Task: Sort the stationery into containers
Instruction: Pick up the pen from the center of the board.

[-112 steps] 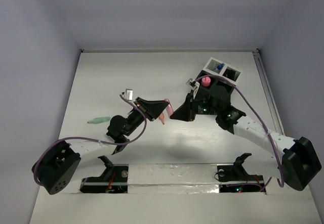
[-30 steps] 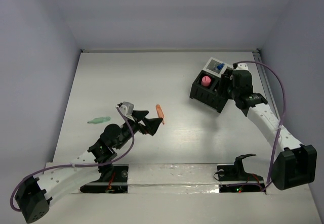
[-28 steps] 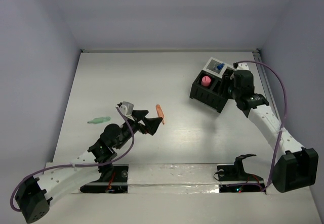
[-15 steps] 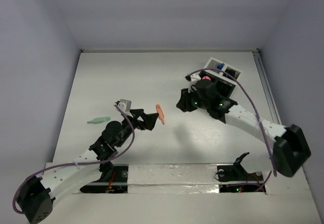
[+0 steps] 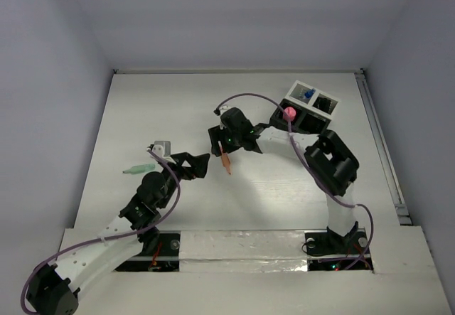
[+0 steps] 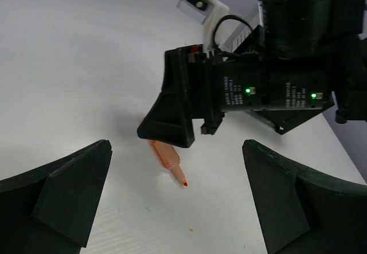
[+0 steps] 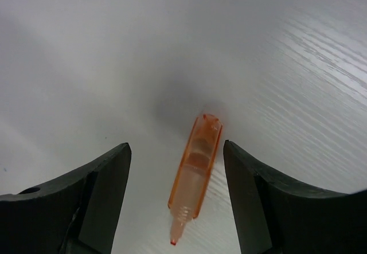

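An orange marker [image 5: 227, 163] lies uncapped on the white table, its red tip toward the near edge. My right gripper [image 5: 225, 146] hangs open directly over it; in the right wrist view the marker [image 7: 196, 172] lies between the two fingers [image 7: 100, 199], touching neither. My left gripper [image 5: 197, 164] stands open just left of the marker [image 6: 166, 155], facing the right gripper's finger [image 6: 172, 116]. A green marker [image 5: 139, 168] lies at the left. The black box [image 5: 310, 121] holds a pink round-topped piece [image 5: 288, 113]. Behind it, the white box [image 5: 318, 92] holds a blue-capped bottle [image 5: 307, 94].
The right arm [image 5: 330, 162] folds back across the table in front of the two boxes. Grey walls close in the table on the left, back and right. A taped strip [image 5: 242, 247] with the arm bases runs along the near edge.
My right arm has swung from the boxes to the middle and come down over the orange marker, jaws now wider. My left gripper has drawn back slightly to the left.
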`<state>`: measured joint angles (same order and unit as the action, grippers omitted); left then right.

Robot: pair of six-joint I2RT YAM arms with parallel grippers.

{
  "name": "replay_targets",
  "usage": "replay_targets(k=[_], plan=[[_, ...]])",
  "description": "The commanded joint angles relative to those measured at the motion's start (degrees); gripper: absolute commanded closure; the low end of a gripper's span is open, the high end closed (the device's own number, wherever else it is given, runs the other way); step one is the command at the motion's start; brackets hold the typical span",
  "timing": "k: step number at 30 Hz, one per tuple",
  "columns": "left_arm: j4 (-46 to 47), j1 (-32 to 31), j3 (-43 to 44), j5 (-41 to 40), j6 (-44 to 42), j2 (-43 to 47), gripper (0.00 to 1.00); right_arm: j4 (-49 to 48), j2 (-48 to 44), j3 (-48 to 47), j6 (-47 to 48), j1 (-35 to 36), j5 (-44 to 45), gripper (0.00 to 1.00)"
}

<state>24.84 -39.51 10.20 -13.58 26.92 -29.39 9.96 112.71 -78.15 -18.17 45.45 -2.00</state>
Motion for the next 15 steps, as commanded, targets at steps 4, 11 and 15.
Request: replay_targets(k=[4, 11, 15], plan=[[-0.8, 0.8, -0.1, -0.7, -0.2, 2.7, 0.03, 5.2, 6.3, -7.5, 0.0, 1.1, 6.0, 0.33], [-0.3, 0.8, -0.2, 0.4, -0.3, 3.3, 0.04, 6.4, 8.2, -8.4, -0.5, 1.1, 7.3, 0.39], [-0.1, 0.8, -0.2, 0.9, -0.5, 3.2, 0.04, 8.5, 9.8, -10.1, 0.2, 1.7, 9.5, 0.59]])
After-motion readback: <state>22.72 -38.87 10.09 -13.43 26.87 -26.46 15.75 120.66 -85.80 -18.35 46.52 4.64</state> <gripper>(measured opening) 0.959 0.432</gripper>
